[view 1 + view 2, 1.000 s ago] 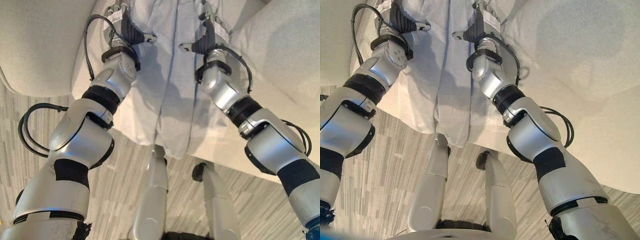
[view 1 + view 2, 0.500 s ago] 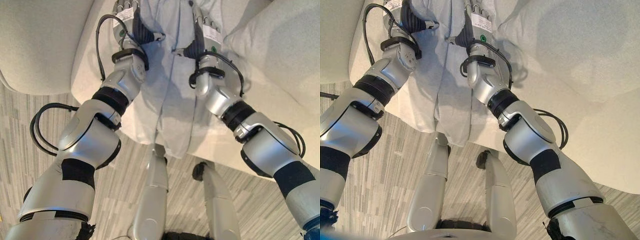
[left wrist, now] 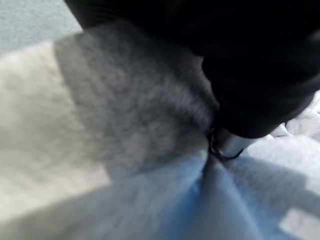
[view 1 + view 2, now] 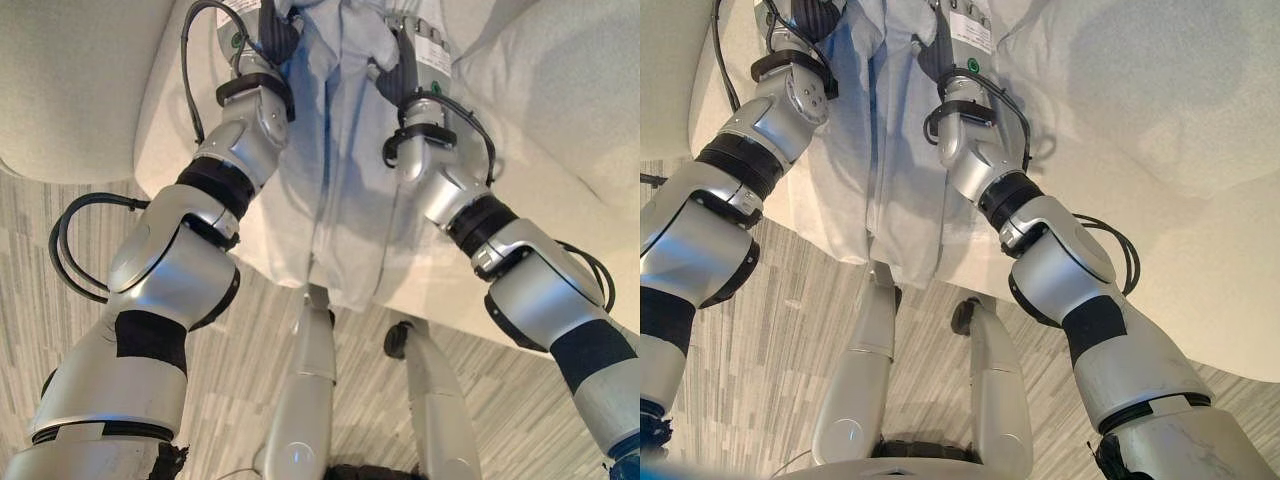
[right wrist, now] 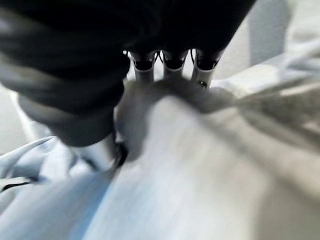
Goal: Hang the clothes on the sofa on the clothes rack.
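**A:** Where's the garment, and why is it bunched like that?

**B:** The pale blue shirt (image 4: 335, 150) lies on the cream sofa (image 4: 560, 130) in the upper middle of the left eye view, its hem hanging over the seat's front edge toward the striped floor (image 4: 60, 330). The cloth gathers into folds near the top of the frame, which I'd put down to both hands pinching it at its upper part.

**A:** So both are gripping?

**B:** The left hand (image 4: 268, 30) has cloth drawn to a pinch at its thumb in its wrist view. The right hand (image 4: 412, 55) has fingers and thumb curled round a ridge of fabric. Both look clenched on the shirt.

**A:** Room to lift it away?

**B:** A sofa cushion (image 4: 1160, 90) sits just beside the right arm at upper right, and the armrest (image 4: 70, 90) fills the upper left. Straight up and back toward the floor looks freest.
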You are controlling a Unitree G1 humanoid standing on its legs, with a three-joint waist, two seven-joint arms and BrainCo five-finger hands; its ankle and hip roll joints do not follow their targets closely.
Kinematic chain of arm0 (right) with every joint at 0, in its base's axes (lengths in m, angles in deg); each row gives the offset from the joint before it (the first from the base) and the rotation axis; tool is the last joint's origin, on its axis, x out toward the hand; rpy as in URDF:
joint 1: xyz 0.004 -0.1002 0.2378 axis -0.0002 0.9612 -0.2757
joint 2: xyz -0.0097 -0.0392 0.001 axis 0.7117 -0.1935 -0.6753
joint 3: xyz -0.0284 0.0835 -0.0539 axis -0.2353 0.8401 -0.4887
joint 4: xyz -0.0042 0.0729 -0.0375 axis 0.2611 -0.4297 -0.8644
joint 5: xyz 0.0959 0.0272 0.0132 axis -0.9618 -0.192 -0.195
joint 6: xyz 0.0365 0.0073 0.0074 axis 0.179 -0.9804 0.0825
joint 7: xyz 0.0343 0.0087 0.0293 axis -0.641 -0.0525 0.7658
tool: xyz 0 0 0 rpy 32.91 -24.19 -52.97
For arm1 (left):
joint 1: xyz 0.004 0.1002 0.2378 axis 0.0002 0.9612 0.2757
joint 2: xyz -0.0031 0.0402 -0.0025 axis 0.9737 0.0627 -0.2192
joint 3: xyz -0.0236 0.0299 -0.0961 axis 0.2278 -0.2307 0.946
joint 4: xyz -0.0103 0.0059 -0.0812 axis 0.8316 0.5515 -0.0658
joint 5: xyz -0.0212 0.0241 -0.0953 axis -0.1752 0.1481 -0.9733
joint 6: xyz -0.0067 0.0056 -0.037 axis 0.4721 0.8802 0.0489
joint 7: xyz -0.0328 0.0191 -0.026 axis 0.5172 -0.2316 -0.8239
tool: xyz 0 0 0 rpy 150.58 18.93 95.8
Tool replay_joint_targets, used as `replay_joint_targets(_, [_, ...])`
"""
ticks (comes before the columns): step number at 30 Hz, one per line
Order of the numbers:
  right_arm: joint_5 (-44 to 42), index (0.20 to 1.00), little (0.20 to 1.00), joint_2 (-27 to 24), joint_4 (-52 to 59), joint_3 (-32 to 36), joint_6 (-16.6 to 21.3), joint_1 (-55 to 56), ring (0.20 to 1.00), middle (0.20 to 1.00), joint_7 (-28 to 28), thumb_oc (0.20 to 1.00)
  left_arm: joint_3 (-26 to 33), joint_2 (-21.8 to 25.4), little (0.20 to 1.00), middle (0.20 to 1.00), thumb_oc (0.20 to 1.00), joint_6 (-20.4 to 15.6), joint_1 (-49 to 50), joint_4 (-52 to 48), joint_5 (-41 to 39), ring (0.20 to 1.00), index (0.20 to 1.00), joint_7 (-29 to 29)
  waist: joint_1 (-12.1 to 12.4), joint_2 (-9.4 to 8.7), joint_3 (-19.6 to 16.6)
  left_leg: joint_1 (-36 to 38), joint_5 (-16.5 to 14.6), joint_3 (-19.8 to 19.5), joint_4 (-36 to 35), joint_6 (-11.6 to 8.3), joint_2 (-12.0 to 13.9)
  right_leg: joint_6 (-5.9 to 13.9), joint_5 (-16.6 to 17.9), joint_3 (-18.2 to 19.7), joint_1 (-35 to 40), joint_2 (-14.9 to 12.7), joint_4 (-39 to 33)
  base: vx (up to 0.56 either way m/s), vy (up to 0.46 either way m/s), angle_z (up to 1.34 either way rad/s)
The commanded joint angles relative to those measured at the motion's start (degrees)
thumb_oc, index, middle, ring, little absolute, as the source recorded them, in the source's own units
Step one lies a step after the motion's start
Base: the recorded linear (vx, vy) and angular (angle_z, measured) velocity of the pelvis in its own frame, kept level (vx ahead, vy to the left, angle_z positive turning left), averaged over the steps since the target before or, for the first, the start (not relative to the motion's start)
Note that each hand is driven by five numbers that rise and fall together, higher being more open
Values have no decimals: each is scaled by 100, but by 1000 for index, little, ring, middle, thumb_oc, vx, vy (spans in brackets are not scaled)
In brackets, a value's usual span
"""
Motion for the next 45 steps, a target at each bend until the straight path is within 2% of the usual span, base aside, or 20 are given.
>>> replay_joint_targets(1, [-263,200,200,128,-74,373,193,261,200,200,-129,200,229,181,200,200,200,-37,-92,180,171,200,200,139,-107,15,-15,561,-232,473,-280,408,-236,779,-391,695,539,-221,62,0,0,0])
replay_joint_targets(14, [-518,200,200,-546,716,1088,266,540,200,200,-555,200,507,688,200,200,200,-85,201,-309,154,200,200,316,-221,67,-15,640,-246,537,-289,423,-255,797,-360,713,551,-262,62,0,0,0])
replay_joint_targets(18, [-262,200,200,-939,1636,1748,349,1072,200,200,-906,200,1030,1205,200,200,200,-185,762,-1147,307,200,200,586,-236,156,-15,997,-385,610,-287,424,-252,815,-433,730,888,-302,62,10,-23,-5])
replay_joint_targets(21, [432,200,200,-1277,2640,2104,513,1601,200,200,-964,200,1621,1698,200,200,200,-383,1510,-2360,634,200,200,700,-222,201,-16,1487,-456,696,-273,418,-271,815,-460,763,1359,-352,62,13,-62,-12])
replay_joint_targets(23, [860,200,200,-1526,3306,2266,670,1941,200,200,-838,200,2047,2047,200,200,200,-519,2010,-3316,1028,200,200,739,-193,245,-245,1918,-624,762,-275,374,-221,797,-577,752,1775,-375,63,85,-95,-2])
replay_joint_targets(26, [1030,200,200,-1632,3700,2380,756,2178,200,200,-647,200,2385,2273,200,200,200,-568,2405,-3947,1375,200,200,637,-195,265,-479,2307,-673,813,-309,341,-198,787,-612,722,2131,-412,62,91,-111,3])
replay_joint_targets(27, [1096,200,200,-1709,3996,2448,846,2407,200,200,-357,200,2661,2523,200,200,200,-614,2670,-4421,1676,200,200,485,-202,267,-924,2817,-806,916,-315,331,-149,781,-715,723,2576,-429,62,199,-207,-8])
replay_joint_targets(28, [1176,200,200,-1745,4127,2487,881,2488,200,200,-210,200,2779,2570,200,200,200,-664,2729,-4549,1731,200,200,450,-207,264,-1186,3104,-898,982,-318,307,-68,789,-783,727,2804,-420,62,350,-272,4])
replay_joint_targets(29, [1206,200,200,-1855,4425,2619,932,2779,200,200,113,200,3037,2659,200,200,200,-743,3027,-4787,1779,200,200,275,-257,286,-1699,3482,-956,1041,-322,331,-26,781,-867,734,3133,-450,62,222,-171,0])
replay_joint_targets(30, [1208,200,200,-1858,4459,2625,922,2817,200,200,133,200,3062,2653,200,200,200,-740,3071,-4812,1783,200,200,264,-257,298,-1694,3515,-970,1040,-322,329,-21,780,-879,732,3165,-445,62,225,-119,1])
replay_joint_targets(32, [1120,200,200,-2029,4637,2736,994,3030,200,200,425,200,3212,2764,200,200,200,-809,3233,-4918,1751,200,200,112,-298,386,-2127,3799,-994,1095,-322,310,26,764,-977,678,3475,-447,62,116,-84,-10])
replay_joint_targets(35, [1005,200,200,-2297,4903,2876,1045,3330,200,200,692,200,3398,2796,200,200,200,-879,3454,-5145,1746,200,200,-54,-340,473,-2488,4073,-1030,1106,-322,255,74,740,-1082,590,3792,-425,62,112,-100,5])
replay_joint_targets(36, [919,200,200,-2403,4997,2960,1054,3522,200,200,891,200,3547,2770,200,200,200,-923,3647,-5310,1756,200,200,-163,-358,500,-2738,4302,-1082,1129,-322,220,126,704,-1164,593,4022,-390,62,117,-135,5])
replay_joint_targets(38, [907,200,200,-2421,5065,2982,1081,3693,200,200,994,200,3660,2748,200,200,200,-913,3809,-5368,1752,200,200,-202,-361,525,-2897,4463,-1100,1134,-322,202,183,676,-1242,615,4167,-344,62,76,-111,-2])
replay_joint_targets(45, [825,200,200,-2438,5123,2979,1116,3984,200,200,1210,200,3792,2810,200,200,200,-912,4101,-5481,1808,200,200,-349,-354,594,-3079,4687,-1144,1149,-322,181,271,613,-1338,724,4380,-246,62,12,-49,-5])
